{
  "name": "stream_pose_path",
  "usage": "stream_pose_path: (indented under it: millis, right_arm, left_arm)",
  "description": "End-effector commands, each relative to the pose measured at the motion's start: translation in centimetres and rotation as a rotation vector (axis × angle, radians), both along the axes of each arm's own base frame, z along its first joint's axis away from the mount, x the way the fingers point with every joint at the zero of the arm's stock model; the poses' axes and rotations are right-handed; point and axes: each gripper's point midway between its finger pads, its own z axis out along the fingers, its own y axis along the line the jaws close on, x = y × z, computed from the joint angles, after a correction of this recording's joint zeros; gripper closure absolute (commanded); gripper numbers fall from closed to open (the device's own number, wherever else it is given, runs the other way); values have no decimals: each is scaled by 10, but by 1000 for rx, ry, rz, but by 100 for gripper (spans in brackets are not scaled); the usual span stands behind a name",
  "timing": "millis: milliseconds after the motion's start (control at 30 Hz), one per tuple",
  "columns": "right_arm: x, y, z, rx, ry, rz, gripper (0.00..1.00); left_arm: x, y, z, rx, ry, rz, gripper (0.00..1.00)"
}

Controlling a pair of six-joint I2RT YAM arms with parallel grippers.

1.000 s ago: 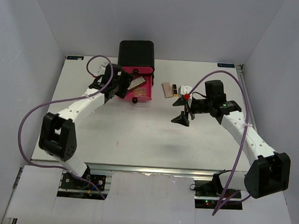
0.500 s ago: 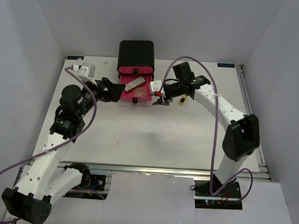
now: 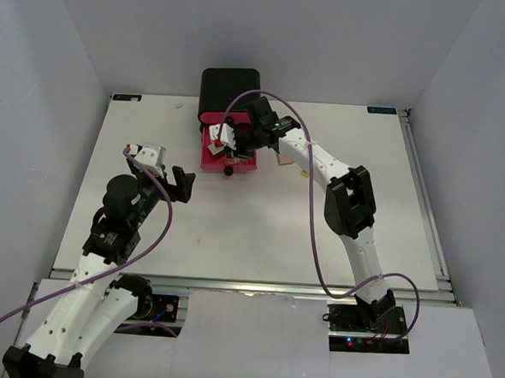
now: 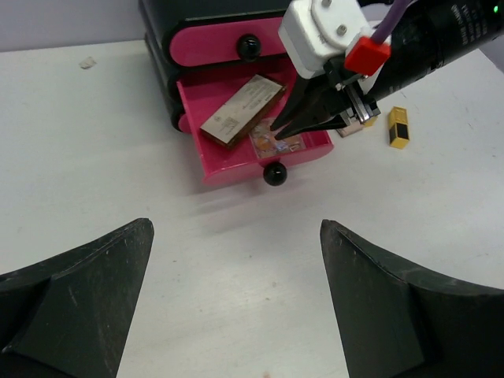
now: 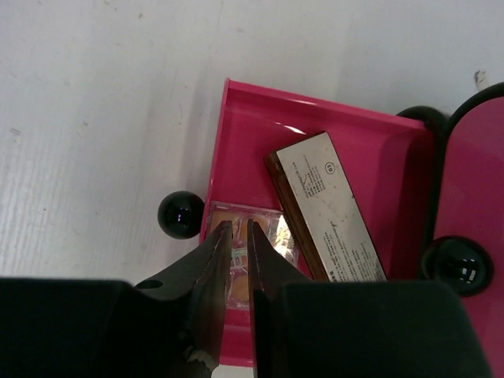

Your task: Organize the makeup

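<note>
A pink drawer (image 4: 228, 169) stands pulled out of the black box (image 3: 230, 89). A flat tan compact (image 4: 242, 109) leans slantwise in it, beside a square eyeshadow palette (image 4: 285, 146). My right gripper (image 5: 236, 224) hovers just over the palette (image 5: 276, 236), its jaws nearly together with nothing between them; the compact (image 5: 327, 209) lies to its left. A black-and-gold lipstick (image 4: 398, 127) lies on the table right of the drawer. My left gripper (image 4: 236, 228) hangs open over bare table in front of the drawer, holding nothing.
The drawer's black knob (image 5: 179, 214) sticks out at its front. The upper pink drawer (image 4: 228, 43) is closed. A tan item (image 3: 282, 160) lies right of the drawer, partly under the right arm. White walls surround the table (image 3: 258, 232).
My right arm swung left from the right side of the table to the open drawer and closed its jaws. My left arm drew back from the drawer toward the near side, jaws wide.
</note>
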Motion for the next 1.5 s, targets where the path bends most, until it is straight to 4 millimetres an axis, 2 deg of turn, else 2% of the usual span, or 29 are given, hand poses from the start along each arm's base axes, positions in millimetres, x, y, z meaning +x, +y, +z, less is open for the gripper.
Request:
stream_pose_path:
  millis: [0,100,233,667,767,900,1000,1133,1267,1300,1333,1400,1433,1467]
  right_arm:
    - [16,12,12,23,-46,-46,80]
    - [19,17,-3,1,-51,-54,80]
    - [27,22,-10,5,-56,-86,81]
    - [39,32,-23,18,-57,-133,80]
    - [47,33,-20,34,-66,-172,76]
    - [57,33,-17,42,-86,-224,60]
    - [60,31,-16,42,-94,-237,57]
    - [55,33,-3,64,-84,-232,57]
    - [36,36,34,136,-28,-202,58]
    - [29,34,52,159,-4,-206,58]
    - [29,33,51,158,2,-208,58]
    - [12,26,81,200,51,-213,58]
    - [5,22,86,207,88,-224,58]
    - [1,13,77,192,128,-233,58]
  left_arm:
    - [-6,17,24,13,-105,71,2]
    - [-8,19,25,11,-116,76,2]
    - [-10,19,28,4,-130,77,2]
    - [-10,19,26,-1,-122,78,2]
    - [-10,19,25,-1,-119,79,2]
    - [-9,19,23,0,-115,78,2]
    - [-9,19,22,1,-111,80,2]
    - [-9,19,22,-1,-112,80,2]
    - [-8,19,23,-1,-113,80,2]
    - [-9,19,23,-1,-113,81,2]
    - [-9,19,23,-1,-113,82,2]
    - [-9,19,23,-1,-113,82,2]
    - [-9,19,23,-3,-115,82,2]
    - [-9,19,23,-3,-114,80,2]
